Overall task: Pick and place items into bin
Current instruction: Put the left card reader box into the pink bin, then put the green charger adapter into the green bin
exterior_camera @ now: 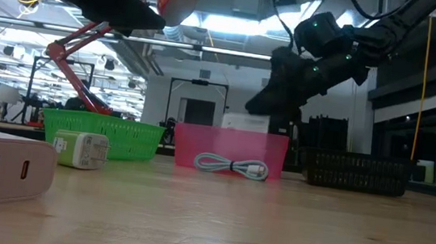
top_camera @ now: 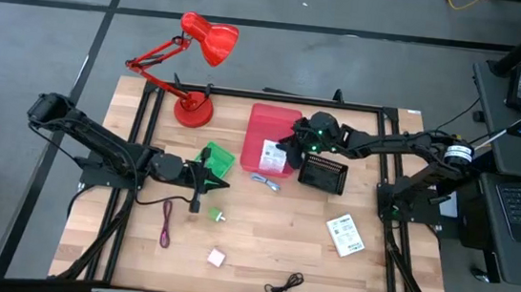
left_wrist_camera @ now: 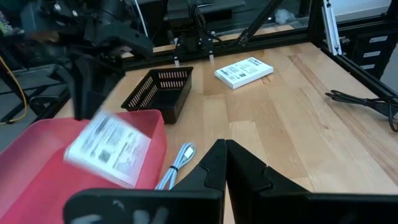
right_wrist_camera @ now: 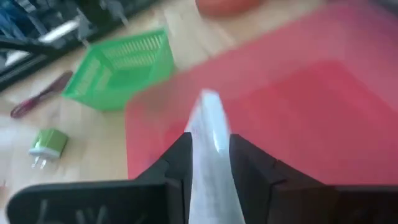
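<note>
My right gripper (top_camera: 291, 149) hangs over the pink bin (top_camera: 263, 118), opening to let go of a white printed packet (top_camera: 273, 157). My left gripper (top_camera: 209, 181) is shut and holds nothing, beside the green basket (top_camera: 218, 157). Lying loose on the table are a second white packet (top_camera: 345, 235), the bluish strip (top_camera: 265, 181), the green-white piece (top_camera: 218, 216), the pink cube (top_camera: 217, 256), the purple cord (top_camera: 166, 223) and the black cord (top_camera: 283, 285). My right gripper is letting go of the white packet (right_wrist_camera: 209, 121) between its two fingers (right_wrist_camera: 177, 163), seen edge-on in the right wrist view. It comes from above, and the packet (left_wrist_camera: 109, 149) hangs tilted below it, lifted clear over the bin's inside (right_wrist_camera: 311, 93). The exact place of contact is blurred.
A black mesh basket (top_camera: 323, 174) stands just right of the bin. The red desk lamp (top_camera: 195, 111) stands at the far left, its head reaching past the table's far edge. A black frame borders the table top. The near half of the table holds only the small items.
</note>
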Controlling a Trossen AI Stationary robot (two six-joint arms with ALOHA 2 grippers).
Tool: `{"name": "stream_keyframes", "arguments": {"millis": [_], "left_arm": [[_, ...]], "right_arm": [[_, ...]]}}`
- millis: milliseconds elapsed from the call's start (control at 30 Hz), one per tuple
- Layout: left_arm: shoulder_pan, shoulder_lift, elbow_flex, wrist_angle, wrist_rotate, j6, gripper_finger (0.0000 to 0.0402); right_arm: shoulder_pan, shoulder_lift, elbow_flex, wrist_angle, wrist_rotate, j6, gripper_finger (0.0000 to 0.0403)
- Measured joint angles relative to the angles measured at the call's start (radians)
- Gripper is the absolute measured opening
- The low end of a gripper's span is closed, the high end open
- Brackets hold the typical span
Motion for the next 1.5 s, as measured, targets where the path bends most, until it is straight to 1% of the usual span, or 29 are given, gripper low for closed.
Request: {"name": "stream_keyframes", "arguments": {"millis": [67,133,200,300,400,733,933,1133,1300,1367,1433,1500], "left_arm": [[0.0,0.0,0.0,0.0,0.0,0.0,0.0002],[0.0,0.0,0.0,0.0,0.0,0.0,0.0002],[0.0,0.0,0.0,0.0,0.0,0.0,0.0002],[0.0,0.0,0.0,0.0,0.0,0.0,0.0002],[0.0,0.0,0.0,0.0,0.0,0.0,0.0002],[0.0,0.0,0.0,0.0,0.0,0.0,0.0002],[0.0,0.0,0.0,0.001,0.0,-0.001,0.0002],[0.0,0.0,0.0,0.002,-0.014,-0.034,0.0002],[0.0,0.0,0.0,0.002,-0.027,-0.037,0.0002],[0.0,0.0,0.0,0.002,-0.027,-0.037,0.0002],[0.0,0.0,0.0,0.002,-0.026,-0.037,0.0002],[0.0,0.0,0.0,0.002,-0.025,-0.038,0.0002]], "right_arm": [[-0.007,0.0,0.009,0.029,0.027,-0.052,0.0086],[-0.01,0.0,0.027,0.035,0.077,-0.103,0.0086],[-0.01,0.0,0.049,0.034,0.094,-0.124,0.0086],[0.0,-0.011,0.075,0.015,0.061,-0.133,0.0086],[0.033,-0.039,0.083,0.007,0.017,-0.178,0.0086],[0.187,-0.189,0.084,-0.066,0.015,-0.231,0.0087],[0.289,-0.203,0.084,-0.115,0.023,-0.235,0.0087],[0.407,-0.199,0.084,-0.147,0.119,-0.287,0.0087],[0.494,-0.198,0.084,-0.176,0.219,-0.246,0.0087],[0.534,-0.195,0.067,-0.145,0.266,-0.242,0.0086],[0.571,-0.194,0.02,-0.087,0.317,-0.23,0.0083],[0.604,-0.193,-0.038,-0.002,0.338,-0.225,0.0076]]}}
